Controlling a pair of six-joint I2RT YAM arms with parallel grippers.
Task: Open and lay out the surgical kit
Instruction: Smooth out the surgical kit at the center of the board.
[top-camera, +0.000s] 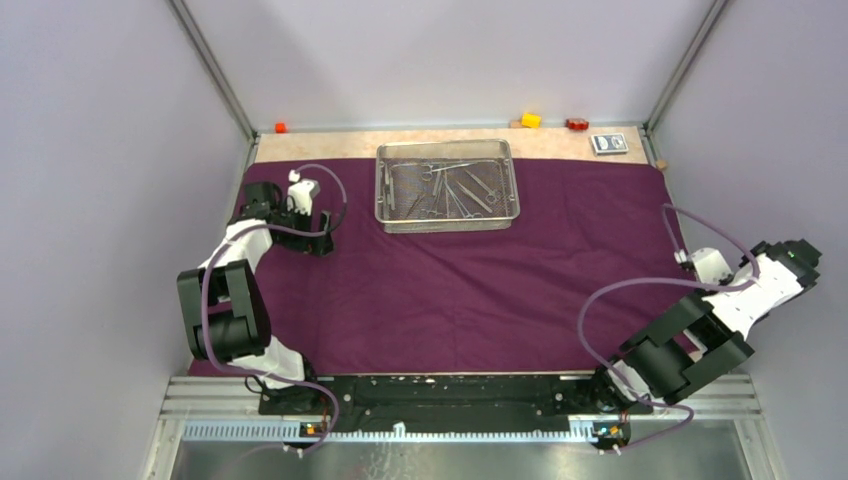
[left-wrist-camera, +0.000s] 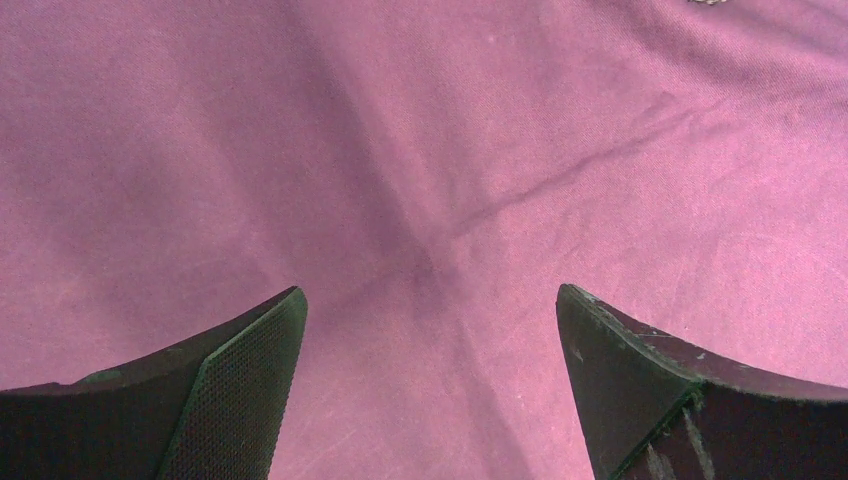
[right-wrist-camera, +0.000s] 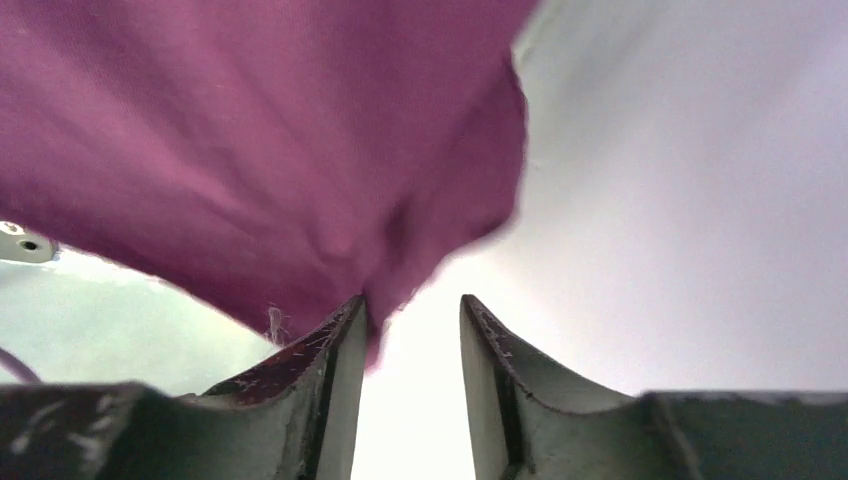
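The dark purple cloth wrap (top-camera: 450, 290) lies spread flat over most of the table. On its far middle stands the silver wire-mesh tray (top-camera: 447, 226), with several steel clamps and tweezers (top-camera: 462, 186) lying inside it. My left gripper (top-camera: 316, 238) hangs over the cloth's left part, left of the tray. In the left wrist view my left gripper (left-wrist-camera: 430, 300) is wide open above bare cloth (left-wrist-camera: 420, 150). My right gripper (top-camera: 697, 262) is at the cloth's right edge. In the right wrist view my right gripper (right-wrist-camera: 412, 305) has its jaws apart. A cloth edge (right-wrist-camera: 250, 130) hangs against its left fingertip (right-wrist-camera: 345, 325), not pinched.
A bare strip of wooden table (top-camera: 320, 146) shows behind the cloth. Along the back edge sit an orange block (top-camera: 281, 127), a yellow block (top-camera: 530, 120), a red block (top-camera: 576, 124) and a small blue-white card packet (top-camera: 609, 143). Pale walls close in both sides.
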